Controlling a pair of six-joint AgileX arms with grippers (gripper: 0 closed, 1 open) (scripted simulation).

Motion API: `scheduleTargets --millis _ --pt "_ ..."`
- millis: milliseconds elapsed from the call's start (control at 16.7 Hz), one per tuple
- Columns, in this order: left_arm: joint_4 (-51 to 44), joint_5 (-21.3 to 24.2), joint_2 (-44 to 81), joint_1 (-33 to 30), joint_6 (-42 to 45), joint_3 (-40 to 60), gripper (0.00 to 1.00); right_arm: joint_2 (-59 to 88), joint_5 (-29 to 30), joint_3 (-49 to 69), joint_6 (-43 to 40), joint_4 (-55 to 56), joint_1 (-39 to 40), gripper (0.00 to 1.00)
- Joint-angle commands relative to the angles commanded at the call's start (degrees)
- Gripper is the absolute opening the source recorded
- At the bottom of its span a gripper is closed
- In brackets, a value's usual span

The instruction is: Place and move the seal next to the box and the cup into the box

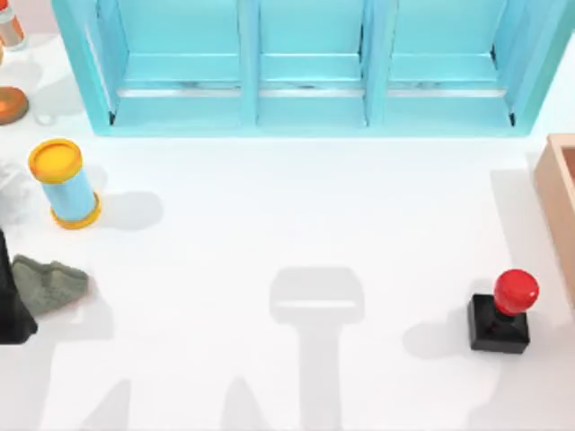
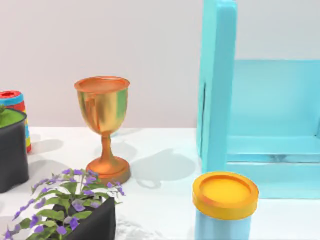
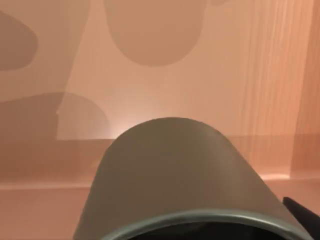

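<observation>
With the seal standing just beside the box, I judge the cup, close under my right wrist above the box's reddish-brown inside, ready to lower and release, though I cannot tell the pincer's state.

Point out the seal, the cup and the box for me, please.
seal (image 1: 515, 290): top view, on its red knob.
cup (image 3: 175, 165): right wrist view, on its olive outer wall.
box (image 1: 550, 184): top view, on its tan wall at the table's right edge.
</observation>
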Motion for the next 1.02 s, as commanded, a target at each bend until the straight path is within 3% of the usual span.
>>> scheduleTargets --millis 720,1020 --pt "0.0 0.0 0.0 0.0 0.0 0.0 1.0 1.28 5.49 -6.72 1.11 10.66 2.23 0.0" --pt "0.0 0.0 0.0 0.0 0.0 0.0 1.0 3.35 0.58 -11.7 1.59 15.37 1.84 0.0"
